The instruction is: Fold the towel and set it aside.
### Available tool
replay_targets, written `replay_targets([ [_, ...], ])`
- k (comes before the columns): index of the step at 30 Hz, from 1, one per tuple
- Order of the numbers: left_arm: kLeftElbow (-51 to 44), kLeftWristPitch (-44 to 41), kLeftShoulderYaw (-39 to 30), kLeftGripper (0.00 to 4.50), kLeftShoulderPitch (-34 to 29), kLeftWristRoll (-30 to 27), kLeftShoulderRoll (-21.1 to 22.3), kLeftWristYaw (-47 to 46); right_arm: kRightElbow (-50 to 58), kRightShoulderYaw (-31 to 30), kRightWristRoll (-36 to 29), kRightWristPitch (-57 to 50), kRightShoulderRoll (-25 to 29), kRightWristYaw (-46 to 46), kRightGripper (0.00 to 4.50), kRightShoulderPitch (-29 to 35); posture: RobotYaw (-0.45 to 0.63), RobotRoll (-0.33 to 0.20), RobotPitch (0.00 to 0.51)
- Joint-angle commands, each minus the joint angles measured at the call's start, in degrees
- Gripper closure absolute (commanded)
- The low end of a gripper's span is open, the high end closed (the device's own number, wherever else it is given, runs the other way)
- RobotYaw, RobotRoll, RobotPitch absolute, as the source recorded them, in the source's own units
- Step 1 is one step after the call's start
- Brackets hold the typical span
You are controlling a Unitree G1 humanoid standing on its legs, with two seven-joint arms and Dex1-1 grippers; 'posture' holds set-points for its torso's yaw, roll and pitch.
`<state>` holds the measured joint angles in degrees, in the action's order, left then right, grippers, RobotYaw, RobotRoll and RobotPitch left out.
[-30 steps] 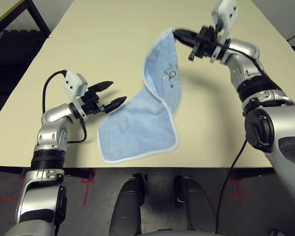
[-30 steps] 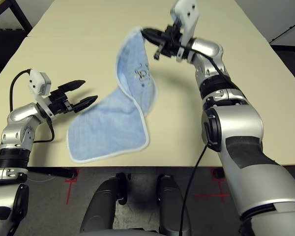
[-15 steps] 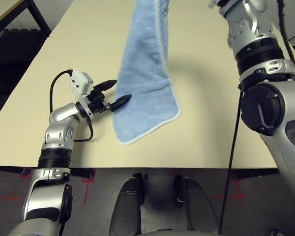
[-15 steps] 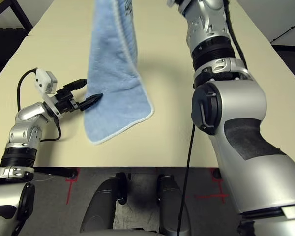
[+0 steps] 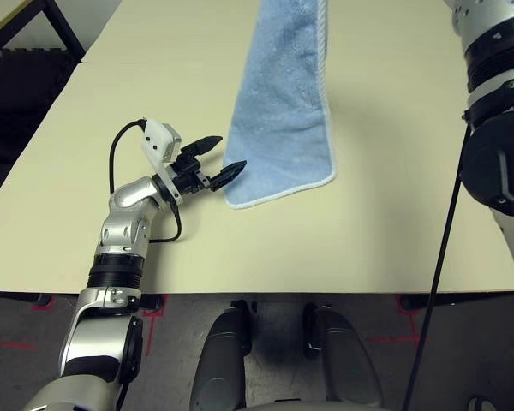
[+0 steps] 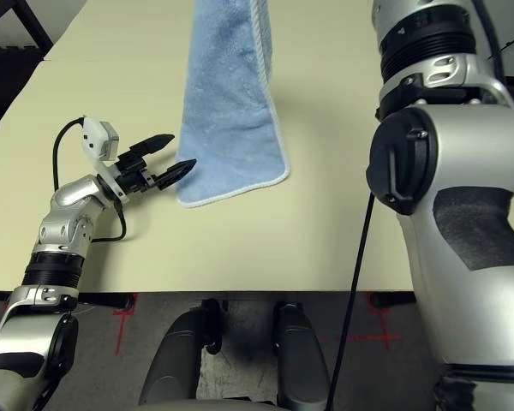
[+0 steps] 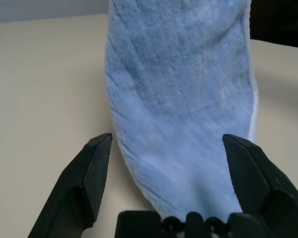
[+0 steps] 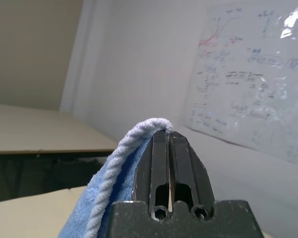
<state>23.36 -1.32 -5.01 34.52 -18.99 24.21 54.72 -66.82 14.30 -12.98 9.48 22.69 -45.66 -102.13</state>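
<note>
The light-blue towel [image 5: 283, 103] hangs lengthwise from above the head views, its white-edged lower end resting on the table. In the right wrist view my right gripper [image 8: 164, 144] is shut on the towel's white stitched edge [image 8: 139, 134], high above the table. My left gripper [image 5: 219, 158] stands open just left of the towel's lower corner, fingertips close to the cloth. In the left wrist view the towel [image 7: 181, 99] hangs just beyond the open fingers [image 7: 97, 163], its lower end between them, and nothing is gripped.
The cream table [image 5: 385, 231] stretches wide around the towel. A dark table frame and floor [image 5: 21, 77] lie beyond its left edge. The raised right arm [image 5: 497, 103] stands at the right. A whiteboard on a wall [image 8: 258, 74] shows in the right wrist view.
My right gripper has lifted the towel higher, out of the head views' top, and its lower end has slid to the right. My left gripper has followed rightward toward that end.
</note>
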Motion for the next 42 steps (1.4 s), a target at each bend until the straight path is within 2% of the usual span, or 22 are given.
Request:
replay_targets([
  [1, -0.47, 0.30, 0.88, 0.00, -0.90, 0.66, -0.29, -0.10, 0.77, 0.62, -0.18, 1.62, -0.51, 3.63, 4.47, -3.07, -0.08, 0.000, 0.166],
  [3, -0.95, 0.19, 0.93, 0.00, -1.20, 0.66, -0.36, -0.26, 0.45, 1.33, -0.77, 0.89, -1.50, 6.55, 4.47, -3.14, -0.08, 0.000, 0.166],
  [6, -3.53, -0.53, 0.65, 0.00, -2.09, 0.34, -0.65, -1.72, -0.76, 5.51, -4.62, -4.28, -3.62, 14.81, 4.47, -5.58, -0.07, 0.000, 0.172],
  [9, -5.55, -1.23, 0.55, 0.00, -3.08, -0.11, -0.80, -2.71, -0.47, 6.85, -6.23, -8.15, -6.14, 18.18, 4.47, -6.19, -0.06, 0.000, 0.174],
  [16, -8.18, -2.30, 1.39, 0.00, -4.18, -0.08, -1.58, -4.17, 4.98, 5.55, -8.11, -16.10, -14.18, 17.25, 4.47, -0.09, -0.05, 0.000, 0.177],
  [20, -9.38, -2.91, 2.01, 0.00, -3.71, -0.10, -2.71, -5.26, 9.52, 6.49, -11.43, -21.06, -16.02, 14.89, 4.47, 1.81, -0.05, 0.000, 0.177],
  [26, -9.50, -3.17, 2.79, 0.00, -2.90, 0.15, -4.00, -5.80, 14.22, 7.59, -15.10, -24.91, -15.46, 14.18, 4.47, 3.07, -0.05, 0.000, 0.180],
  [33, -7.52, -2.75, 3.22, 0.00, -1.14, 0.42, -4.57, -5.70, 12.39, 9.18, -16.29, -23.03, -9.93, 16.15, 4.47, -1.14, -0.06, 0.000, 0.177],
  [42, 2.90, 2.26, 3.25, 0.00, 5.10, 2.74, -6.27, -6.56, 16.64, 9.22, -18.43, -29.20, -5.11, 14.28, 4.47, -1.18, -0.07, 0.000, 0.177],
])
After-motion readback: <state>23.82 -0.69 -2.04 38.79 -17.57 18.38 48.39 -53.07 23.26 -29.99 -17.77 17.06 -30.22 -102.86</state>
